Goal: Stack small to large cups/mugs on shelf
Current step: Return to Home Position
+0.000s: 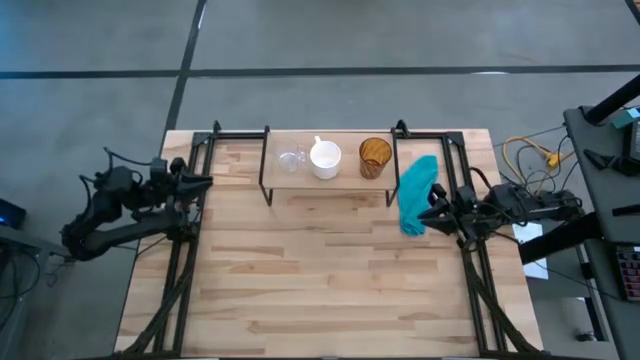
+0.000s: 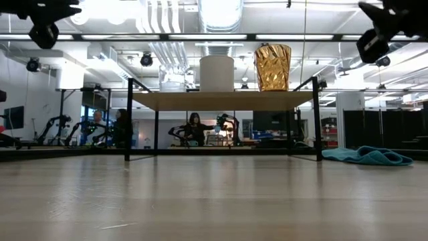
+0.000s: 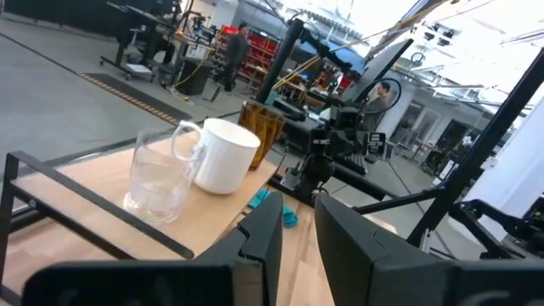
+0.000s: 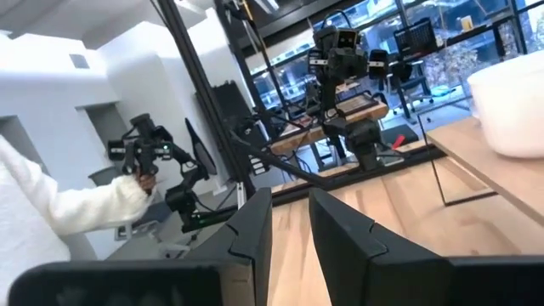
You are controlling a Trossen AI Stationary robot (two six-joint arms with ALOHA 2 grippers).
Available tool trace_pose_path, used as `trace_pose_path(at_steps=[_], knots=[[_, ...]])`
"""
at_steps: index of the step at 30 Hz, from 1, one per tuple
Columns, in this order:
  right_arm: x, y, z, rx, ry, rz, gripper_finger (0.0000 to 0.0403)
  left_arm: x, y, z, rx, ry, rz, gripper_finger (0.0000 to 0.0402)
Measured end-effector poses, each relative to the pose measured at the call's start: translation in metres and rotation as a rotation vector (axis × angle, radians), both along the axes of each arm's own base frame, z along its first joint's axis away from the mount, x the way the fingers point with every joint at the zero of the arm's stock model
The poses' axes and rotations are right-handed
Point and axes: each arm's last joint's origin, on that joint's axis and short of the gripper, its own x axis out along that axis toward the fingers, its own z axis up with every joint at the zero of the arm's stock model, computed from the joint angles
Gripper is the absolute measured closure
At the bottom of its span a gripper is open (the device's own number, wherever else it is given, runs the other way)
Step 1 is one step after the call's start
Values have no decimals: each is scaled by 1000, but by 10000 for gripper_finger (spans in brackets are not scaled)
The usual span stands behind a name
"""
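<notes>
Left jaws, counter [image 1: 320, 270] 9 o'clock, right jaws, 3 o'clock: slightly parted, empty. Shelf [image 1: 345, 178] at 12 o'clock carries clear cup [image 1: 291, 160], white mug [image 1: 325, 159], amber tumbler [image 1: 375, 157]. Risk: right arm [image 1: 520, 205] swing may snag adjacent teal cloth [image 1: 416, 195], jolting shelf.

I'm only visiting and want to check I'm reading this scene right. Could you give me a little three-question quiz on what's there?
1. True or false: on the shelf, the white mug stands between the clear glass cup and the amber tumbler.
2. Where does the teal cloth lie? A: on the shelf. B: on the table, beside the shelf. C: inside the mug.
3. What do the left gripper and the right gripper hold?
Key: 1 true; 2 B; 3 nothing, both are empty.
</notes>
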Motion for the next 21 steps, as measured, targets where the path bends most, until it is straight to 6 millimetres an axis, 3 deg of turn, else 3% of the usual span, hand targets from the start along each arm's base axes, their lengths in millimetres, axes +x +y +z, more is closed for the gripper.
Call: trace_pose_path(at_steps=[16,21], knots=[[8,0,-47,90,112,-46,326,27,8,-42,-23,-14,-1,343],[9,-2,-51,102,142,-110,326,35,10,-53,-24,-48,-17,343]])
